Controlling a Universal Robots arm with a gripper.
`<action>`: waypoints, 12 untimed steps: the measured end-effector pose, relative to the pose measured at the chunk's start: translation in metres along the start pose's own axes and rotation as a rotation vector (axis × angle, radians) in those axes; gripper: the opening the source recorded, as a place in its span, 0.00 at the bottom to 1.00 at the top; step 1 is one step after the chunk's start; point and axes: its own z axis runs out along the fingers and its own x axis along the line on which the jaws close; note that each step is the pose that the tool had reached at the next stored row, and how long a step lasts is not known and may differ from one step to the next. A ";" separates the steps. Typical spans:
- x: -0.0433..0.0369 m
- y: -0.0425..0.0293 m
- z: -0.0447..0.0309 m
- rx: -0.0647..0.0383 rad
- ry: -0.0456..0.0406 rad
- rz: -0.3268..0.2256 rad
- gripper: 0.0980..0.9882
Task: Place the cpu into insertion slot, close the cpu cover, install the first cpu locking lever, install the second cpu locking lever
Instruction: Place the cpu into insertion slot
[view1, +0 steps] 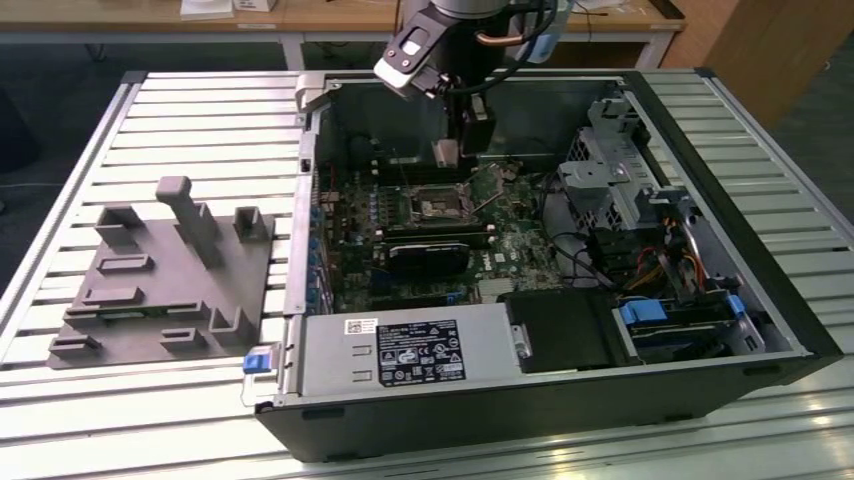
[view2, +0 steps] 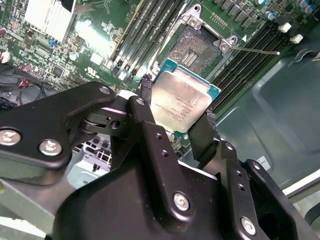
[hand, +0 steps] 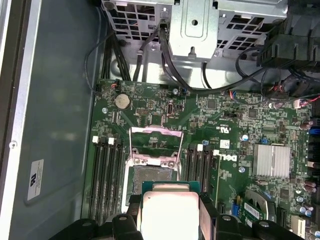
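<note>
We have the gripper (view2: 178, 106) clamped on the cpu (view2: 186, 97) by two opposite edges, probably to hold it flat. It's top centre of the exterior view, hovering over the insertion slot (hand: 151, 176). The cpu cover (hand: 155, 142) stands flipped open, so the socket's reachable. Memory slots (hand: 106, 175) crowd both sides, with cables (hand: 147, 47) farther off.

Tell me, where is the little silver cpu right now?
The cpu is clamped in the tool, seen in both wrist views, hanging close to the uncovered insertion slot on the green board, not yet in it.
</note>
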 end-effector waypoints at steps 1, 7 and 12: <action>0.0000 0.0000 0.0007 0.000 0.0000 0.000 0.50; 0.0002 -0.0003 0.0052 0.000 0.0001 0.000 0.50; 0.0002 -0.0005 0.0074 0.000 0.0000 0.000 0.50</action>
